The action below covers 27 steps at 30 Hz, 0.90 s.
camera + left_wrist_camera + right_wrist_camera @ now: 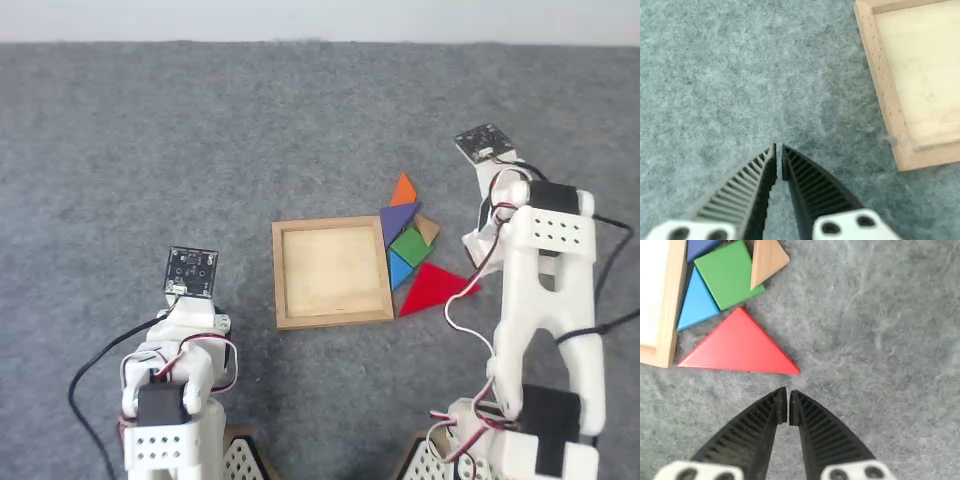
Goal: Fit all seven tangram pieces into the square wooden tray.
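Lying at the frame's centre, the square wooden tray (pixel 335 317) is bordered on its right by the clustered tangram pieces (pixel 410 245), while the left gripper (pixel 779 150) and right gripper (pixel 788 392) are seen with fingers pressed together above grey carpet (pixel 150 130).

tray (pixel 333 316): in the middle of the surface (pixel 150 130).
big triangle (pixel 432 288): on the surface just right of the tray, at the front of a bunch of pieces, one corner at the tray's near right corner.
square (pixel 410 245): just behind the big triangle.
wall triangle (pixel 398 270): between the square and the tray's right wall.
outer triangle (pixel 428 228): against the square's far right side.
corner triangle (pixel 397 220): behind the square, beside the tray's far right corner.
last triangle (pixel 403 188): behind all the others.
left hand (pixel 778 147): over the surface, left of the tray's near left corner.
right hand (pixel 788 390): over the surface, just in front of the big triangle's right corner.
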### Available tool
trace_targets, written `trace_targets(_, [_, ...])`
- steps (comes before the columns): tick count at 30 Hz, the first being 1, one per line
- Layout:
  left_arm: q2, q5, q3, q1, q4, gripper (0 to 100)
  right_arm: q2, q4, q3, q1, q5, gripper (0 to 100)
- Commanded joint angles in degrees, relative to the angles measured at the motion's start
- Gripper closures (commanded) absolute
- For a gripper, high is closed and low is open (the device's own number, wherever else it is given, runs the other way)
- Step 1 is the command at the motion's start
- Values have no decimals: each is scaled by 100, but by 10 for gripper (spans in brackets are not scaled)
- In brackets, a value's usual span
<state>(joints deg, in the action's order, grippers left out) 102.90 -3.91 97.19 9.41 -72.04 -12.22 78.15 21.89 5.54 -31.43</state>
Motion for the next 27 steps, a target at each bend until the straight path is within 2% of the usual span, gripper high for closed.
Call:
trace_targets(1, [114,-9,-66,-9,-18,978,-409,-22,-35,-48,105,964])
trace_targets(14, [114,-9,-66,-9,-18,978,-1895,462,-281,-84,105,964])
trace_targets(22, [114,-9,-66,-9,-18,979,-1859,523,-141,-549,62,964])
trace_targets(27, [114,-9,-66,-9,-18,979,-1534,286,-97,-602,53,964])
